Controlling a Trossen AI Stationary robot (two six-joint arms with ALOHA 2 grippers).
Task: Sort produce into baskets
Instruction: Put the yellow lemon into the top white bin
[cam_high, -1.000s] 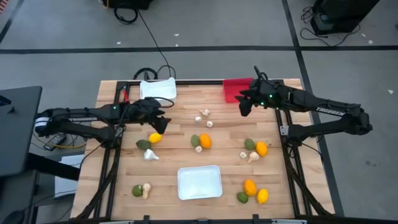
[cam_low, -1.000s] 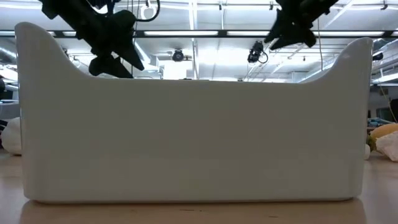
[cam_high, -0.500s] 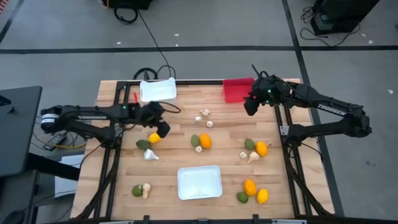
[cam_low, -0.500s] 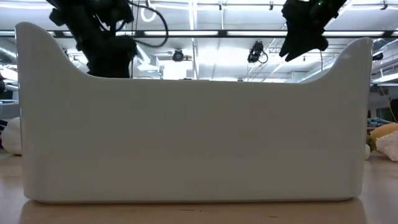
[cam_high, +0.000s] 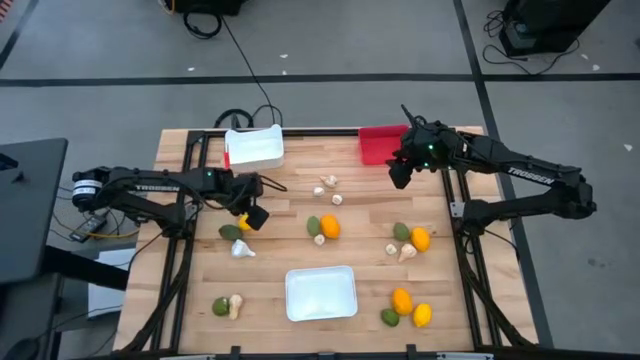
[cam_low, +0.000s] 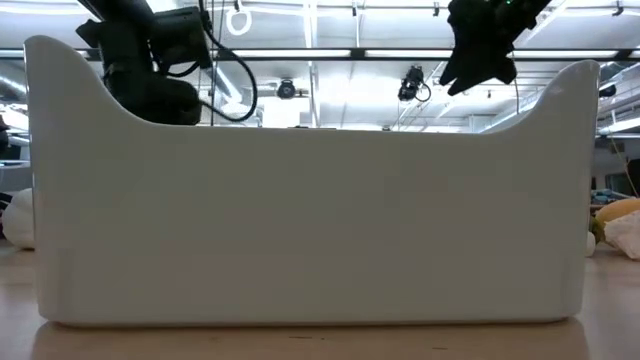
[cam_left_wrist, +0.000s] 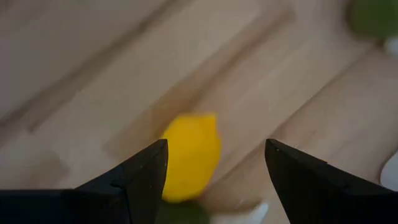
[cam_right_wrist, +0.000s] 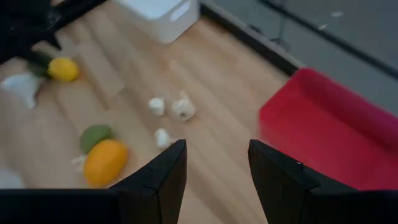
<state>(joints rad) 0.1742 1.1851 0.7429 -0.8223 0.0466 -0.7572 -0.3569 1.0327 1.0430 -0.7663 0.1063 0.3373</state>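
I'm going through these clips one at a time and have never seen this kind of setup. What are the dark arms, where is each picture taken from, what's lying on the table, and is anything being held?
These are two robot arms at a wooden table, each ending in a two-finger claw. One picture looks straight down from overhead. One sits at table height, where the white tray blocks most of the scene. Two come from cameras on the wrists.

Scattered on the table are toy fruits, orange, yellow and green, plus small garlic bulbs. A white bin and a red bin stand at the far edge, and the tray lies near the front.

The left claw is open above a yellow lemon, not gripping it. The right claw is open and empty, near the red bin.
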